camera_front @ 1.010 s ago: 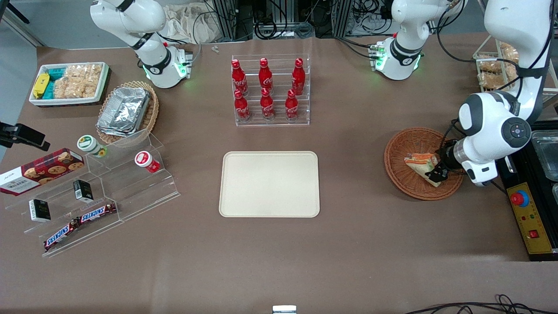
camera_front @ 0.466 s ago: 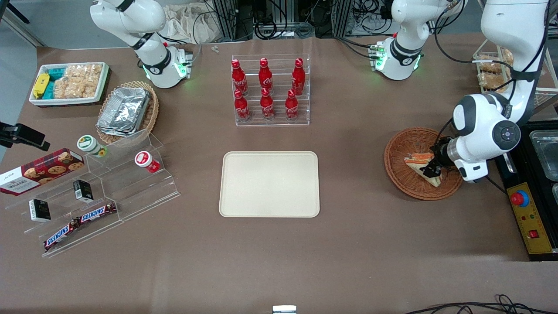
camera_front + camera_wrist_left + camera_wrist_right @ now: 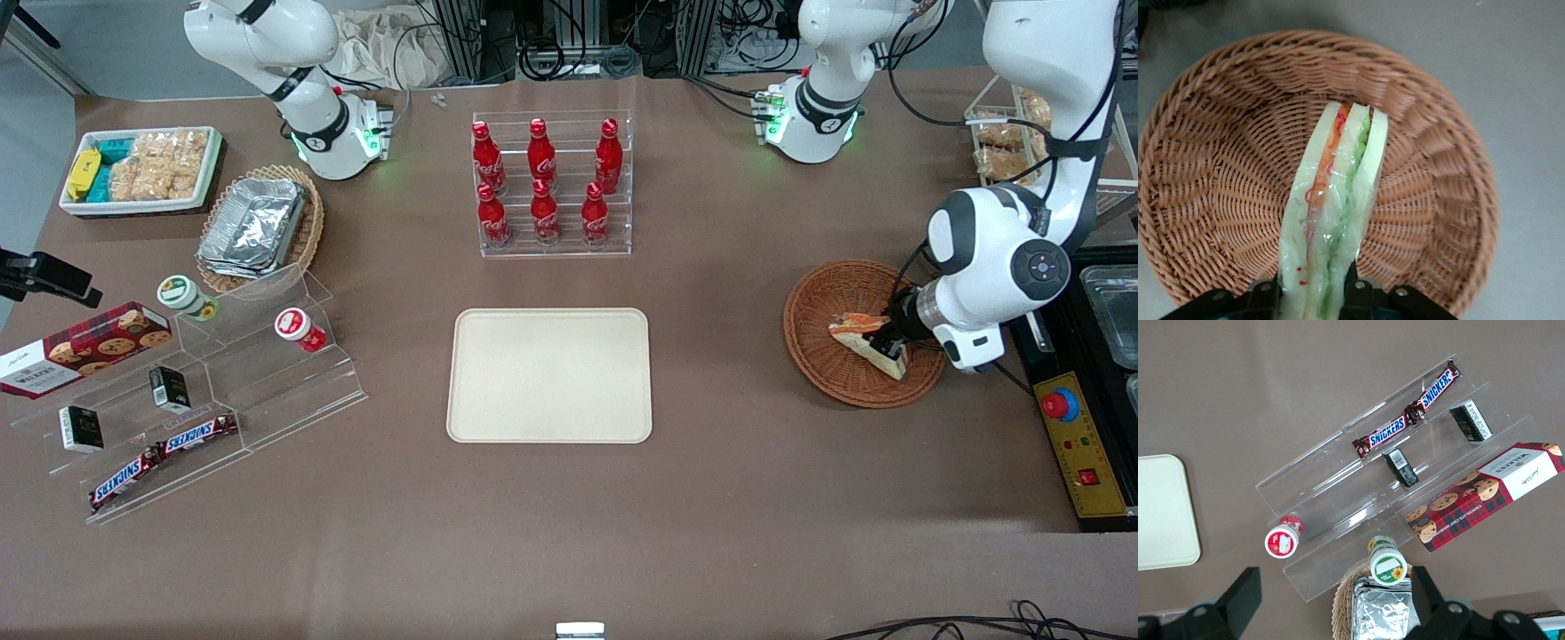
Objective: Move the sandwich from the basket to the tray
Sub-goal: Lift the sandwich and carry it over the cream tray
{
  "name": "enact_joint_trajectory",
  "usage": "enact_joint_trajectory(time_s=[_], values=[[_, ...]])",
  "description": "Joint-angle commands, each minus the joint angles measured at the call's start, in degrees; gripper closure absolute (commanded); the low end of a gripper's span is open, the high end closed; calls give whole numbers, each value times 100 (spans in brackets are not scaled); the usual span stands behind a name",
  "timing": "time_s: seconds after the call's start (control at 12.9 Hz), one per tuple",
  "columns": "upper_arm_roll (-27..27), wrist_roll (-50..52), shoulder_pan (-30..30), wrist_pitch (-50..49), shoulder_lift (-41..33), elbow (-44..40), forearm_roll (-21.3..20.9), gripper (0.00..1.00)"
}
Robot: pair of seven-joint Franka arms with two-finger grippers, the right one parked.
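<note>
The sandwich [image 3: 861,333] [image 3: 1335,207], a pale wedge with orange, green and red layers, stands on edge over the reddish-brown woven basket [image 3: 822,342] [image 3: 1218,180] at the working arm's end of the table. My gripper [image 3: 883,341] [image 3: 1313,297] is shut on the sandwich's wide end, a black finger pressed against each bread face. The wedge's tip points out across the basket's bowl. The cream-beige tray [image 3: 549,374] [image 3: 1158,513] lies flat mid-table with nothing on it.
A clear rack of several red cola bottles [image 3: 544,182] stands farther from the camera than the tray. Toward the parked arm's end are an acrylic step shelf [image 3: 213,382] with snacks, a foil-container basket [image 3: 258,227] and a white snack bin [image 3: 142,169]. A control box [image 3: 1080,444] sits beside the basket.
The gripper has closed on the sandwich within the basket. The wrist has shifted slightly above the basket's rim.
</note>
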State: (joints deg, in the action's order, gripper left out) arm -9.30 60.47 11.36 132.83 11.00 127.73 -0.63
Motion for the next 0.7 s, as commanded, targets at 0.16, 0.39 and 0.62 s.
enact_joint_trajectory(time_s=[0.16, 0.39, 0.62], values=[[-484, -611, -90, -1658, -871, -991, -34, 100], [-1405, -904, -169, -3380, -406, -2748, 1, 100], [-2486, -1177, -650, -3554, -20, -3245, -95, 100]])
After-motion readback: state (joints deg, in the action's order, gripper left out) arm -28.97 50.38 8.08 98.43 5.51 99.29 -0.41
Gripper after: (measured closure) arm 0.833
